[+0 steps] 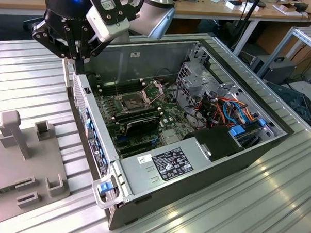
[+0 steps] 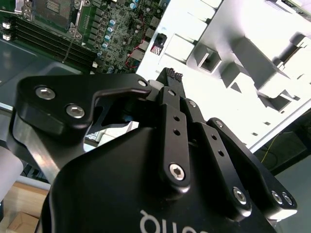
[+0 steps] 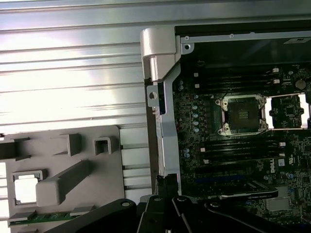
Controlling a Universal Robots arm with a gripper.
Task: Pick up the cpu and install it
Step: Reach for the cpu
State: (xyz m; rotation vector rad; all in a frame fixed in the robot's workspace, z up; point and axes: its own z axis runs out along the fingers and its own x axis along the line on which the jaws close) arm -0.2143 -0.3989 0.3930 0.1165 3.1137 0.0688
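The cpu (image 3: pixel 24 189), a small pale square chip, lies flat in a square recess of the grey fixture tray (image 3: pixel 104 170) beside the computer case. My gripper (image 1: pixel 77 61) hangs over the case's rear left corner, between the tray and the motherboard. In both wrist views its black fingers meet at the tips, and nothing is seen between them at the gripper (image 2: pixel 169 75). The dark cpu socket (image 3: pixel 241 114) on the motherboard is bare, with its hinged metal frame (image 3: pixel 286 110) swung open beside it. In the exterior view the socket (image 1: pixel 133 100) sits well to the gripper's right.
The open computer case (image 1: pixel 158 171) lies on a ribbed metal table (image 1: pixel 38 75). The tray carries an upright T-shaped post (image 1: pixel 15 133), small brackets and a green memory stick (image 3: pixel 43 217). Black memory modules (image 3: pixel 243 145), cables and drive bays (image 1: pixel 233 114) fill the case.
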